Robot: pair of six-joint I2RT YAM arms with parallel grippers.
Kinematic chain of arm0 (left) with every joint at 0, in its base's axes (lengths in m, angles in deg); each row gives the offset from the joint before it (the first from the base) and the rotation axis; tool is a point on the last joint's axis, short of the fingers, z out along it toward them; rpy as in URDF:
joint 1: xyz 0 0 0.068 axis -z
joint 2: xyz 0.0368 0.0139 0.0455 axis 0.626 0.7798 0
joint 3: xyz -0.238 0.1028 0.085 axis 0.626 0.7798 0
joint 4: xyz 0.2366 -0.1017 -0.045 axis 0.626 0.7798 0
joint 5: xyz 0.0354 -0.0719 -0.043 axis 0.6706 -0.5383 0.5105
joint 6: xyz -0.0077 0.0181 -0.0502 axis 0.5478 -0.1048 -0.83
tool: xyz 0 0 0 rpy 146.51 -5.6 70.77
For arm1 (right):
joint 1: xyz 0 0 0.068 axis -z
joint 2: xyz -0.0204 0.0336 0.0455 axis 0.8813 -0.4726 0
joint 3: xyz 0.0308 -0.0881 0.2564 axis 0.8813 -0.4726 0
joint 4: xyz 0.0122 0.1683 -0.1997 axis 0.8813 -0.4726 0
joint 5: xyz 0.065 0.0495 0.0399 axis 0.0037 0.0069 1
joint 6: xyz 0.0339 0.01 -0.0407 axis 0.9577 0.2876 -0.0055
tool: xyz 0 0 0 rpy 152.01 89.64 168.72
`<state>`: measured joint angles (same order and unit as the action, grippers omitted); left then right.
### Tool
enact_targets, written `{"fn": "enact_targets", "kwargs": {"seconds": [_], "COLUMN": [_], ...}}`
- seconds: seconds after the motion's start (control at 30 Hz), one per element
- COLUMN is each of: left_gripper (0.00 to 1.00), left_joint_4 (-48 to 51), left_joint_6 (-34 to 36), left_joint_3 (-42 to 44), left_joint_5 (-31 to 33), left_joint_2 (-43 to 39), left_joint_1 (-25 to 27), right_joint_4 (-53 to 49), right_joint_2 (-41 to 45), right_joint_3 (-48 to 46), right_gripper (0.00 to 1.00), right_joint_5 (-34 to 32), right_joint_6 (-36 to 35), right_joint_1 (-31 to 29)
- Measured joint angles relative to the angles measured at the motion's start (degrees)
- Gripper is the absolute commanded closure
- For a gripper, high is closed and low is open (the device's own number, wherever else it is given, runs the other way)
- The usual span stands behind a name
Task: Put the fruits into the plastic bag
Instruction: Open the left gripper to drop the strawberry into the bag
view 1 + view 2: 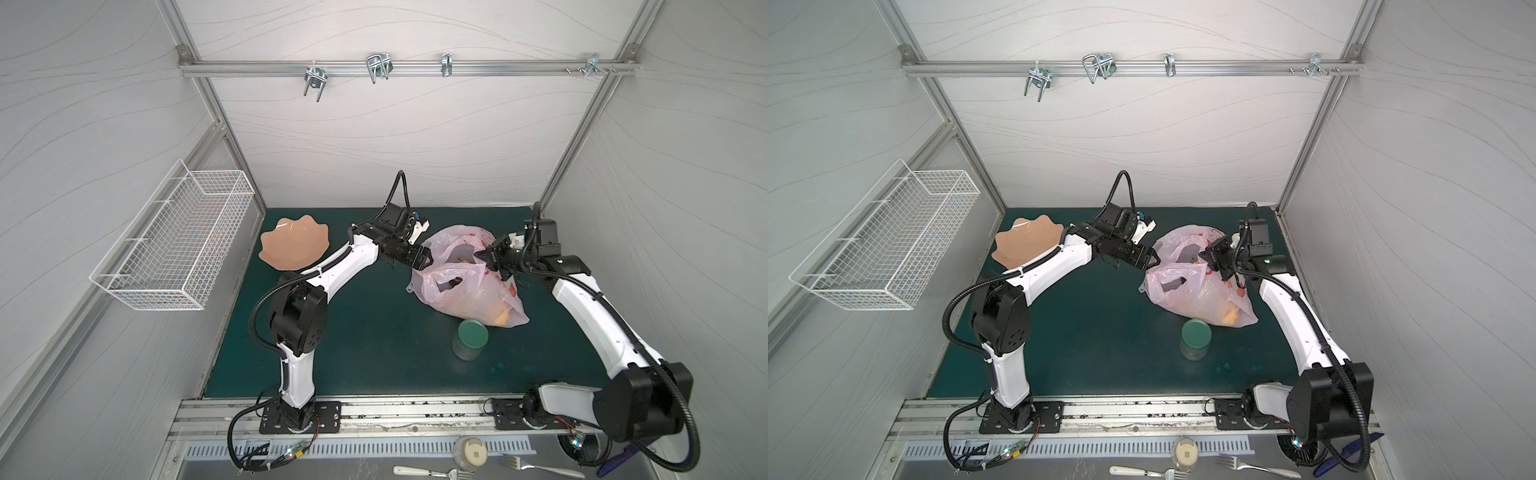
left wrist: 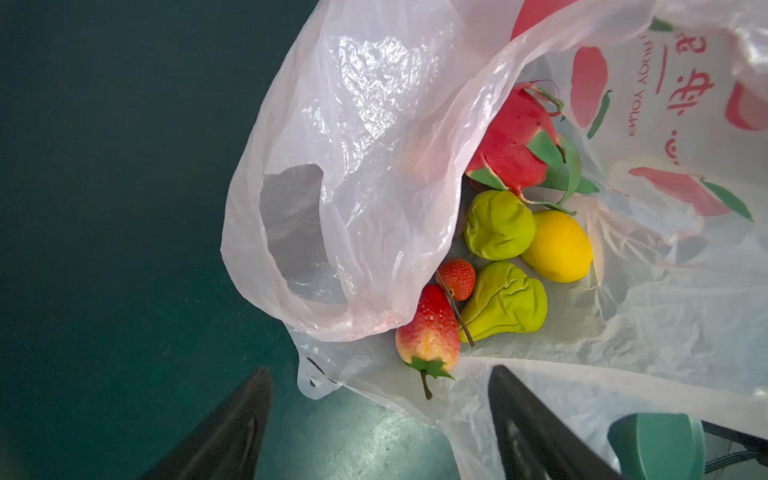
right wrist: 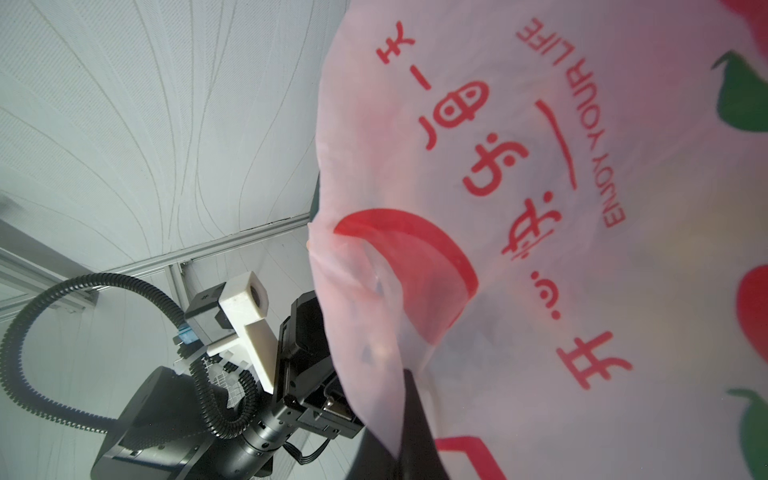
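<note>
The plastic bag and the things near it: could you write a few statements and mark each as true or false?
1. The left hand is open and empty. True.
2. The lemon lies on the mat outside the plastic bag. False: it lies inside the bag.
3. The right hand is shut on the plastic bag. True.
4. The green-lidded jar lies on its side. False: it stands upright on the mat.

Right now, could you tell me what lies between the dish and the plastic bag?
The left arm and its open left gripper, in both top views.
</note>
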<state>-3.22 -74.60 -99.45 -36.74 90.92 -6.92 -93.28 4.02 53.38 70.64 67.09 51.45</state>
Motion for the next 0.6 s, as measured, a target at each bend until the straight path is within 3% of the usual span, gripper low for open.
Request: {"fn": "enact_targets", "kwargs": {"seconds": [0.27,0.53,0.6], "left_gripper": [0.16,0.15,0.20], "left_joint_4": [-2.60,-4.02,-4.17], "left_joint_6": [6.23,7.58,7.39], "left_joint_3": [-0.28,-2.51,-5.38], "left_joint_5": [5.92,17.73,21.03], "left_joint_2": [4.79,11.10,13.57], "left_joint_1": [2.40,7.54,8.46], "right_joint_4": [-1.36,-1.60,-1.66], "right_joint_2": [0.00,0.00,0.00], "right_joint_3": [0.00,0.00,0.00], "right_gripper": [1.00,1.00,1.00], "right_joint_5": [0.00,0.02,0.02], "right_joint_6": [-0.24,-0.63,-0.92], "right_joint_1": [0.17,0.26,0.33]}}
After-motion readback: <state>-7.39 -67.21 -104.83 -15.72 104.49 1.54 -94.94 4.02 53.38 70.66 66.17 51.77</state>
